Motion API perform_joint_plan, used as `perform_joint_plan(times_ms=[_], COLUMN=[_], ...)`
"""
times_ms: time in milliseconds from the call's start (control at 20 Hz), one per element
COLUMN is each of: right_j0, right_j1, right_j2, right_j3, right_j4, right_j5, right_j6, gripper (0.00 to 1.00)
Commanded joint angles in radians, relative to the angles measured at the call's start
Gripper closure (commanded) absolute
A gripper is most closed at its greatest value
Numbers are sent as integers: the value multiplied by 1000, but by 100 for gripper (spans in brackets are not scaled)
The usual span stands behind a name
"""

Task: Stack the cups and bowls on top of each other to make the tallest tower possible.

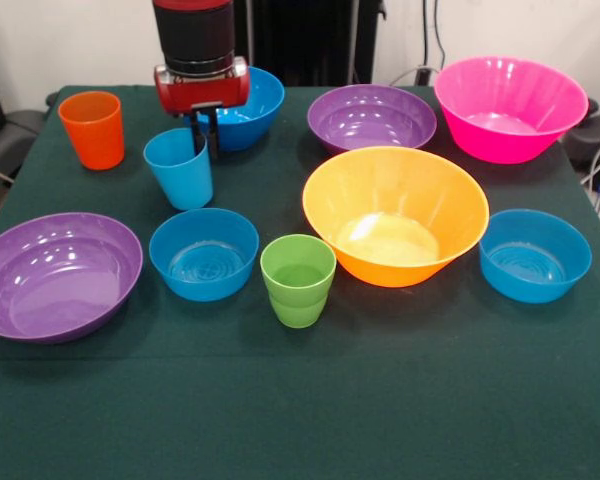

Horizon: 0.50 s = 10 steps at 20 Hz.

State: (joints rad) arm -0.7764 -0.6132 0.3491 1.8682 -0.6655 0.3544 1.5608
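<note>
Cups, three glossy plastic tumblers, all upright and apart: orange cup [92,129] far left; light blue cup [179,167] just right of it and nearer; green cup with ridged lower half [298,280] near centre. Nothing is stacked; every piece stands alone on the dark green tabletop [300,410].

Bowls, glossy plastic, round, all mouth-up: large orange-yellow bowl [395,214] right of centre; large pink bowl [509,107] far right; wide purple bowl [371,117] far centre; second wide purple bowl [56,275] near left; small blue bowl [203,252] between that purple bowl and the green cup; small blue bowl [534,254] near right; small blue bowl [248,105] far, partly hidden behind the arm.

Red and black gripper [204,135] hangs at the far rim of the light blue cup; jaws are closed on the rim.
</note>
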Motion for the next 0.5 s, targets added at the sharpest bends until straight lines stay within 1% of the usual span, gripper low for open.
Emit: perform_joint_plan(times_ms=[50,250,400,500], right_j0=[11,7,4,6], right_j1=[-67,-116,-127,-116], right_j2=[115,141,151,148], right_j3=[74,109,122,118], right_j4=[20,33,34,31], right_j5=[72,59,48,48], right_j6=[-47,-33,-23,-19], gripper=[100,100,100,100])
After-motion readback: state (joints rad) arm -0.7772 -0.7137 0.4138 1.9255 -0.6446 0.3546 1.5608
